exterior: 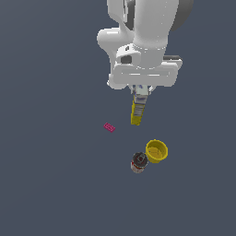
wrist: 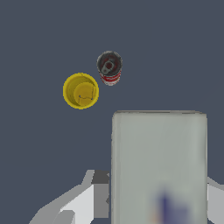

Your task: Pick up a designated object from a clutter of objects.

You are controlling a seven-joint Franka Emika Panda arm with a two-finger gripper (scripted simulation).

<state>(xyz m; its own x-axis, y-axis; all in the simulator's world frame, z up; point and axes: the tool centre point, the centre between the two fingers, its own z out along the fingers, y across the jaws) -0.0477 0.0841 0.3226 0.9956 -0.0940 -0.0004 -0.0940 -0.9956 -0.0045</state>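
The designated object, a tall narrow carton [exterior: 137,113] with a yellow lower body and grey-white top, hangs upright under my gripper [exterior: 140,94], which is shut on its top end. In the wrist view the carton's grey-white face [wrist: 159,157] fills the near field between the two fingers [wrist: 94,194]. The rest of the clutter of objects lies apart from it on the dark floor: a round yellow cup [exterior: 156,150] [wrist: 81,90], a dark red-and-white can [exterior: 138,162] [wrist: 109,67] beside the cup, and a tiny pink brick [exterior: 109,127].
The white arm [exterior: 143,41] comes down from the top of the exterior view. The dark grey floor [exterior: 50,175] spreads around the items, with no walls or edges in view.
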